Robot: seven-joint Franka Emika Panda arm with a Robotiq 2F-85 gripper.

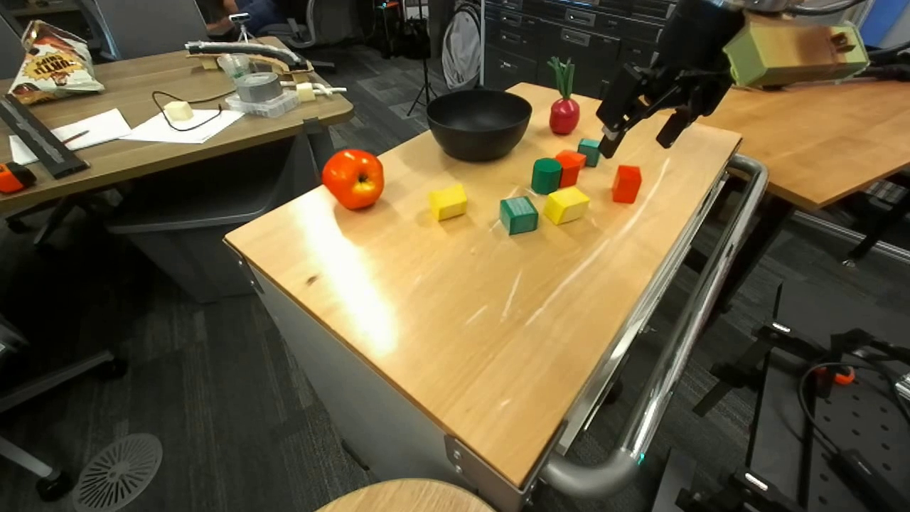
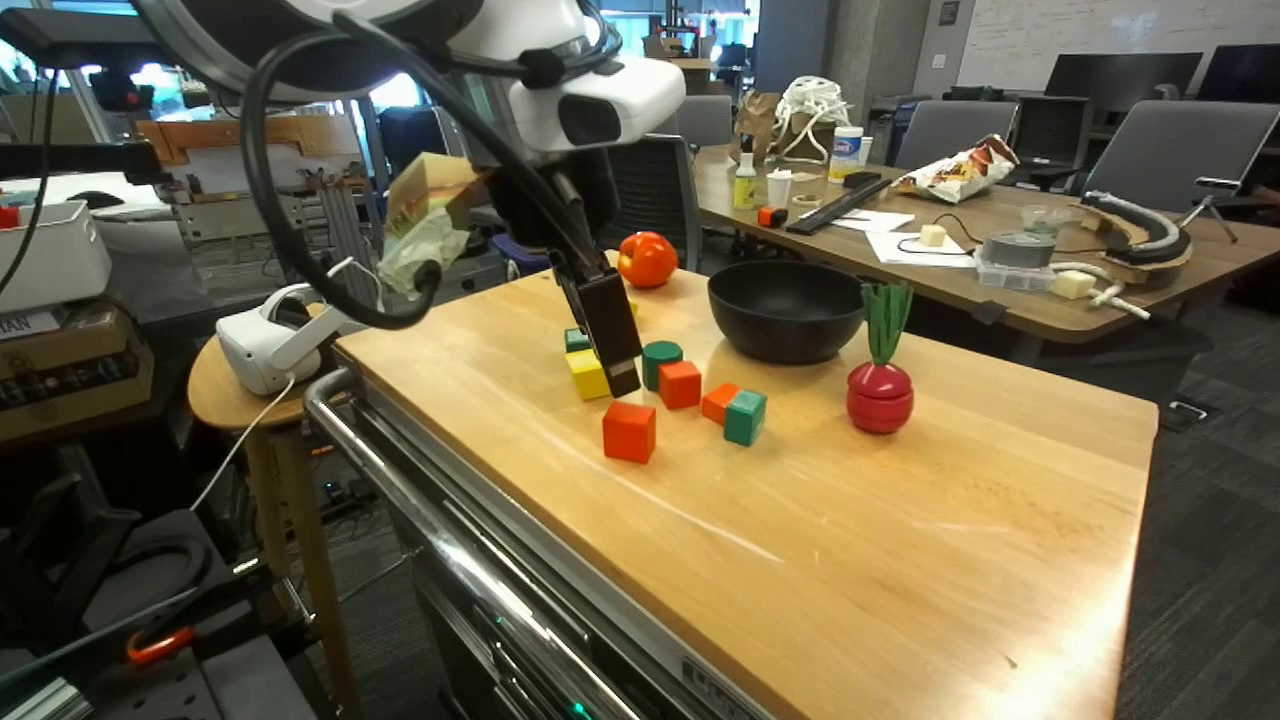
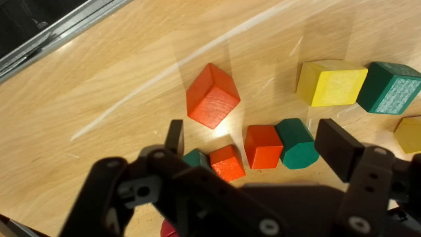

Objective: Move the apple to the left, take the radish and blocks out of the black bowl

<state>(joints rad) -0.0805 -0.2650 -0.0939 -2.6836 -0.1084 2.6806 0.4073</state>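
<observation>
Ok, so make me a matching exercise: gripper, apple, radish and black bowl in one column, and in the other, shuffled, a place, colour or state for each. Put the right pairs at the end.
Column one
1. gripper
2. apple
3. radish
4. black bowl

Column two
A. between the apple and the radish
B. open, above the tabletop
C. topped with green leaves
D. red-orange, round

Pairs: 1-B, 2-D, 3-C, 4-A
</observation>
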